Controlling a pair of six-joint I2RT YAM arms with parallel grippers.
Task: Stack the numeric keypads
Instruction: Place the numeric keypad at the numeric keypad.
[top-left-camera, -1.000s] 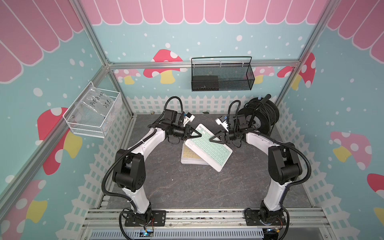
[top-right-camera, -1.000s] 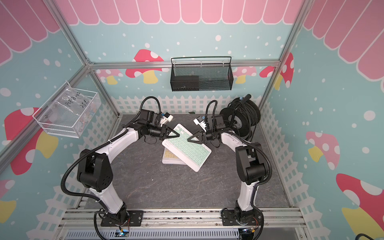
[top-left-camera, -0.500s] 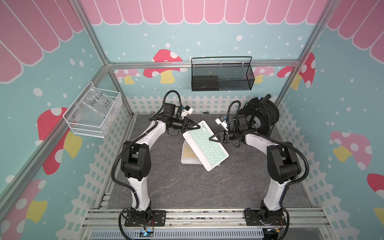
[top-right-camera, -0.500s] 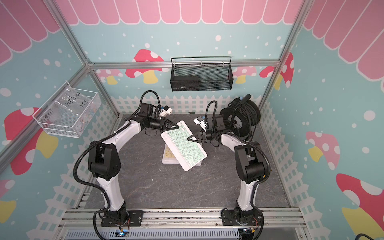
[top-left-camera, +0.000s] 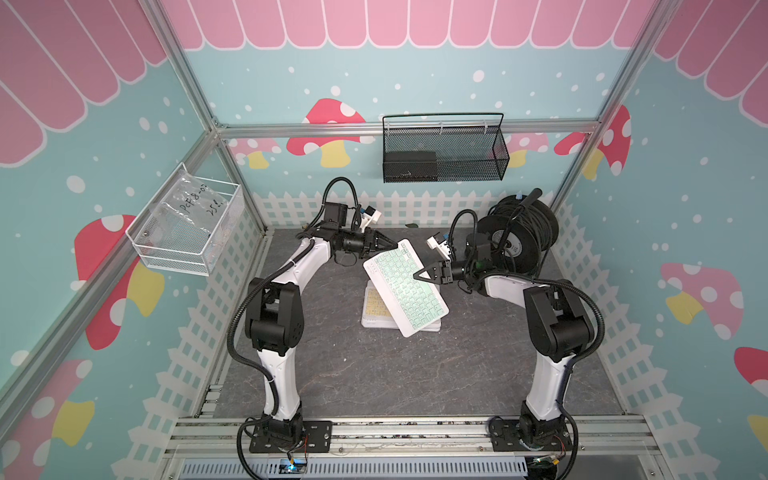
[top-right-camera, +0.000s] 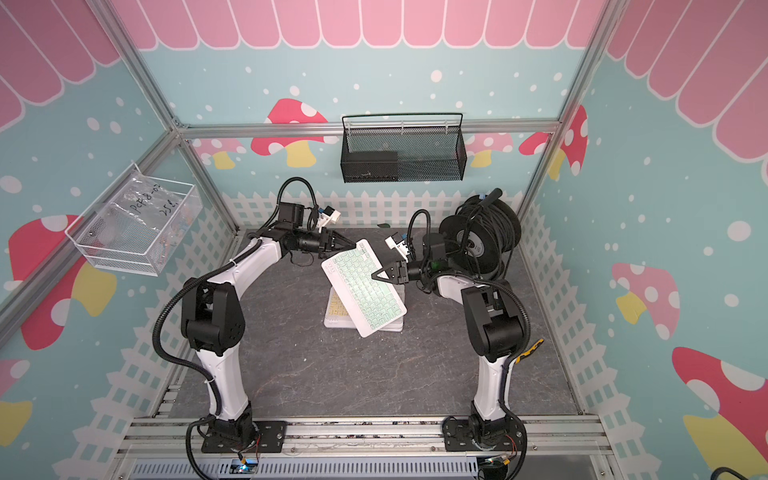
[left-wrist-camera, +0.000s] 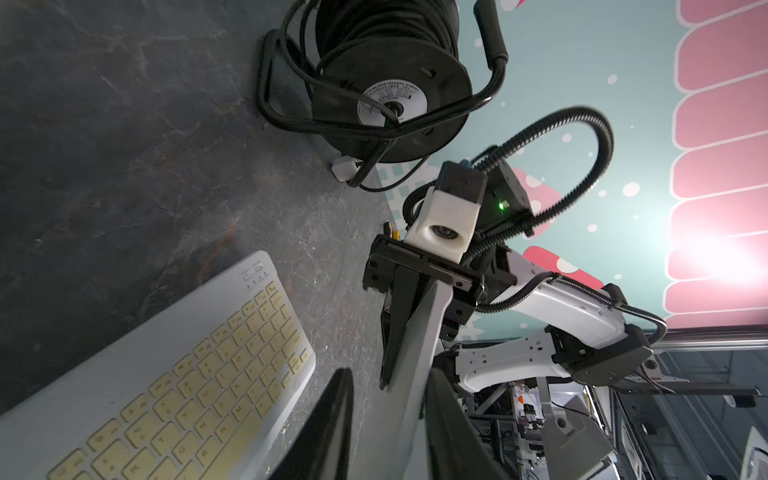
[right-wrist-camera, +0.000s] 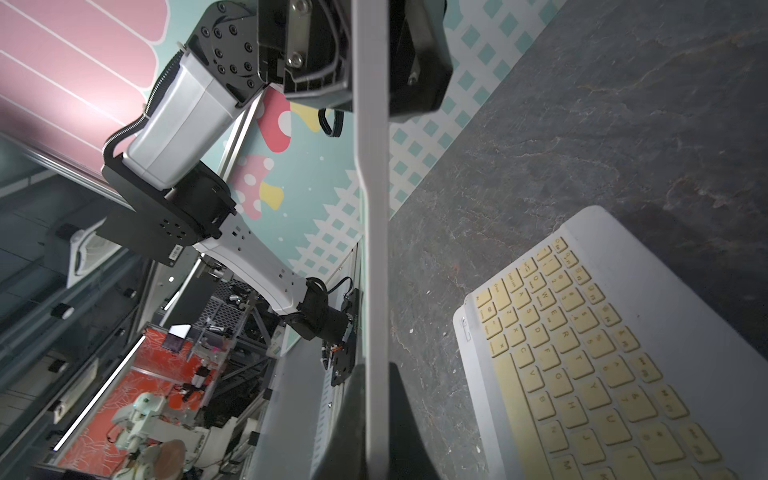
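A mint-green keypad (top-left-camera: 405, 286) (top-right-camera: 363, 286) hangs tilted above a yellow-keyed keypad (top-left-camera: 374, 305) (top-right-camera: 336, 308) that lies flat on the dark table. My right gripper (top-left-camera: 417, 276) (top-right-camera: 374, 277) (right-wrist-camera: 376, 370) is shut on the mint keypad's right long edge (right-wrist-camera: 372, 208). My left gripper (top-left-camera: 392, 245) (top-right-camera: 353, 245) (left-wrist-camera: 390, 378) is at its far corner. Its jaws are parted around the thin edge (left-wrist-camera: 419, 340), with a gap on one side. Both wrist views show the yellow keypad (left-wrist-camera: 187, 374) (right-wrist-camera: 582, 332) below.
A black cable reel (top-left-camera: 515, 237) (top-right-camera: 478, 237) (left-wrist-camera: 386, 83) stands at the back right, just behind my right arm. A black wire basket (top-left-camera: 444, 153) hangs on the back wall and a white wire basket (top-left-camera: 187, 232) on the left wall. A white picket fence borders the table.
The mint keypad has swung its far end toward the back. My left jaws have parted. My right jaws have closed on its edge.
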